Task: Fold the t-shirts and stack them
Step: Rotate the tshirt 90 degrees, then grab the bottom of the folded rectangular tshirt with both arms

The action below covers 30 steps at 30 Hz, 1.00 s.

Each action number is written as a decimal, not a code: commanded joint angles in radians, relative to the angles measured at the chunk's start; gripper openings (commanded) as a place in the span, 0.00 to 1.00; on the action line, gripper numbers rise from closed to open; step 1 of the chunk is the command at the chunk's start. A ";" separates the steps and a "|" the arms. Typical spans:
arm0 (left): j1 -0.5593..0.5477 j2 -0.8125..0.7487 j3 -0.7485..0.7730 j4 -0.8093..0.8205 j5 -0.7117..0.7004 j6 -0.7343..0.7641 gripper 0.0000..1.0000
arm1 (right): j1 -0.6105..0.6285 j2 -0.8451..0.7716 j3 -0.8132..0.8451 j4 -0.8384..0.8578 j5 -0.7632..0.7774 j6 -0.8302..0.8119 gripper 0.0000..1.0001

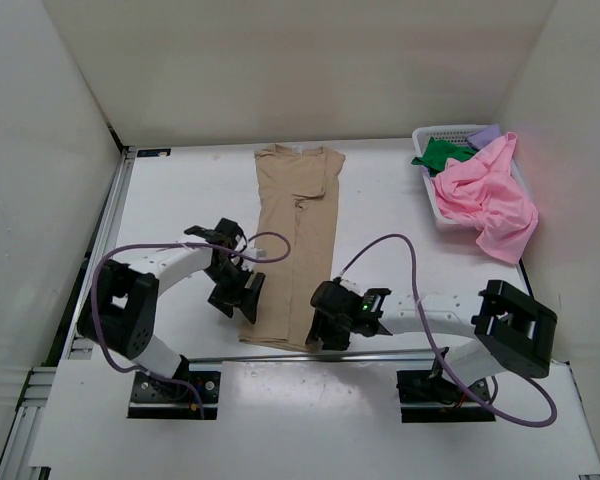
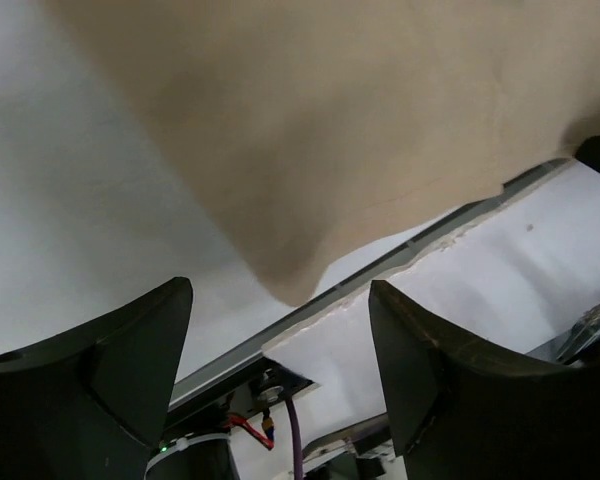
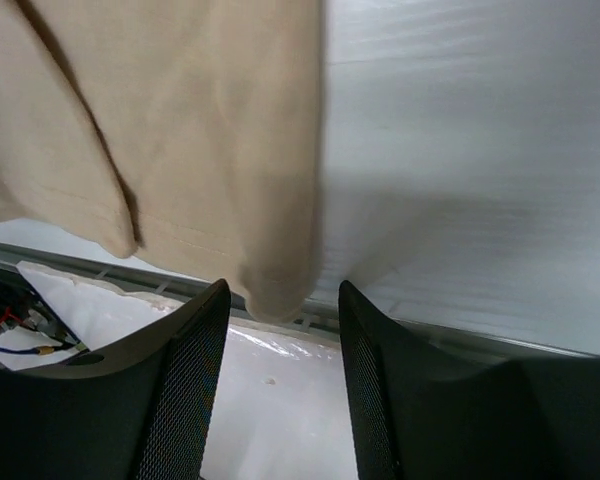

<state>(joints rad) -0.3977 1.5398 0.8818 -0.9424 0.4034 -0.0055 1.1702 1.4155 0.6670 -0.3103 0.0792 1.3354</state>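
1. The long tan cloth t-shirt (image 1: 298, 240) lies flat at the middle of the white table (image 1: 180, 200). It is folded into a narrow strip that runs from 12 to 6 o'clock.
2. The left gripper (image 2: 280, 300) is at the strip's 7 o'clock corner, its jaws spread wide and holding nothing.
3. The right gripper (image 3: 282, 295) is at the 5 o'clock corner, its jaws also apart, with the hem corner just at their gap and not pinched.
4. The step in hand looks like the crosswise fold. Next, each gripper would need to pinch its own corner and carry the hem toward 12 o'clock.
5. The hem lies close to the table's near edge, so there is little room there. Open table flanks the strip.
6. At 2 o'clock, well apart, the white plastic mesh basket (image 1: 450, 128) holds the pink shirt (image 1: 490, 195), which spills over its rim, along with the green shirt (image 1: 442, 152) and the purple shirt (image 1: 487, 132).
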 commanded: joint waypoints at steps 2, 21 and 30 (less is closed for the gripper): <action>-0.101 -0.001 0.029 0.025 -0.003 0.006 0.85 | 0.014 0.048 0.051 0.016 0.024 0.030 0.52; -0.084 0.132 0.114 -0.042 -0.175 0.006 0.15 | 0.014 -0.058 -0.063 -0.027 0.090 0.131 0.00; -0.084 0.065 0.002 -0.013 -0.121 0.006 0.25 | 0.014 -0.038 -0.038 -0.062 0.090 0.038 0.02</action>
<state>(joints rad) -0.4847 1.6699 0.9104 -0.9703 0.2523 -0.0082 1.1797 1.3636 0.6071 -0.3241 0.1406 1.4052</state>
